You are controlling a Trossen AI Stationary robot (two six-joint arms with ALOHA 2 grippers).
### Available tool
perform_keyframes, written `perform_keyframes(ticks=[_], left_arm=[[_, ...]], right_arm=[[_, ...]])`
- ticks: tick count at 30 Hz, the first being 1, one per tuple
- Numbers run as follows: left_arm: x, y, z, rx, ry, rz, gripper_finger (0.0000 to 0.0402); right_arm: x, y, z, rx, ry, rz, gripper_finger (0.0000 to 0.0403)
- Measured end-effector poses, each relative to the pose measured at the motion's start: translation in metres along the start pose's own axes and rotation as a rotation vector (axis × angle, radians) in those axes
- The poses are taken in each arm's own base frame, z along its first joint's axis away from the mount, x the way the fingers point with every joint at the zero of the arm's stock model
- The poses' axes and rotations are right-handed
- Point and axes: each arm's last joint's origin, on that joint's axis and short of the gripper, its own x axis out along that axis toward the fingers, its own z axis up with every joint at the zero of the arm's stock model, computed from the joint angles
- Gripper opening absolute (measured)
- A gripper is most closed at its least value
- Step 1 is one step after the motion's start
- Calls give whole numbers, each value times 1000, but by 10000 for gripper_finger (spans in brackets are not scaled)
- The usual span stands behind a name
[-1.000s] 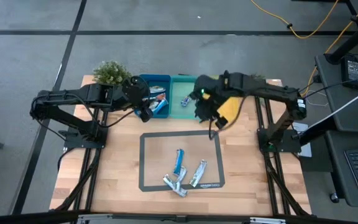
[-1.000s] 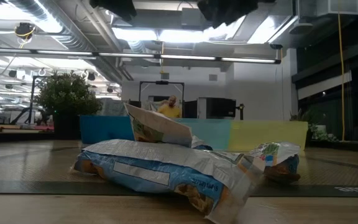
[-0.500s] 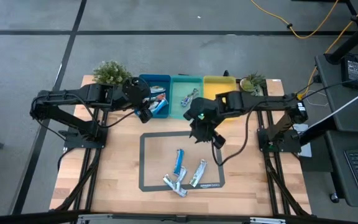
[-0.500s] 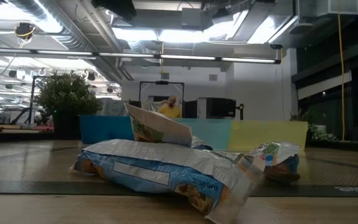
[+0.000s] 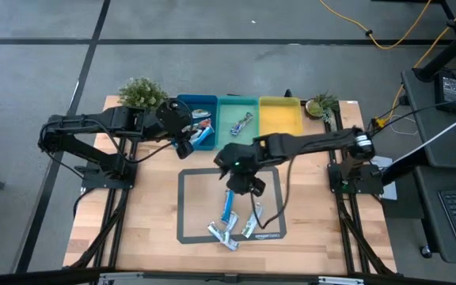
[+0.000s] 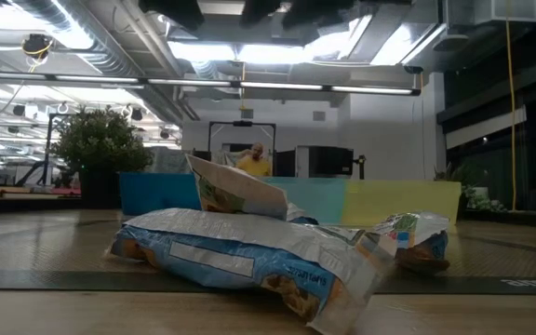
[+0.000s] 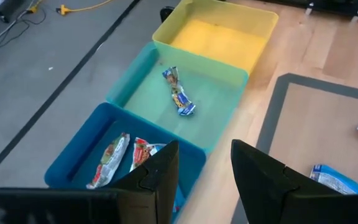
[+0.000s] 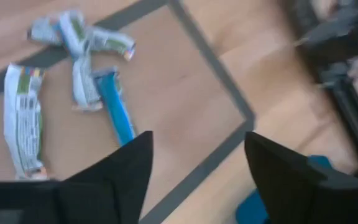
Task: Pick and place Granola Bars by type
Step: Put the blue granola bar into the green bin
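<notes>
Wooden table (image 5: 149, 214) carries light, crinkly, slippery bars (image 5: 229, 218) low in the frame's centre; right pincer (image 5: 244, 186), wide open and empty, above them, best grips mid-wrapper.

Robotics lab: exposed ceiling ducts (image 6: 82, 37), floor cables (image 5: 386, 32)

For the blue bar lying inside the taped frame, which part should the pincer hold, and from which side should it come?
Probably from straight above, at the middle of the blue bar. It lies flat and narrow, so the fingers should close across its short width. Its lower end touches the silver bars, while the upper half lies clear. The right pincer, open, hangs nearby.
</notes>
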Motion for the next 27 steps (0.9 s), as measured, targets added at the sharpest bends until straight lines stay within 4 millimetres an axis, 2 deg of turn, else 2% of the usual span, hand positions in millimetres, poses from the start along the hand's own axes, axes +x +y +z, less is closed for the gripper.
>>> perform_keyframes(ticks=[4,14,18,27], left_arm=[[0,0,0,10,0,0,139],[0,0,0,30,1,0,139],[0,0,-1,39,5,1,139],[0,0,-1,40,6,1,139]], right_arm=[[32,0,-9,-11,52,63,283],[115,12,-37,82,225,202,287],[130,18,-44,108,264,249,286],[145,21,-47,155,246,289,253]])
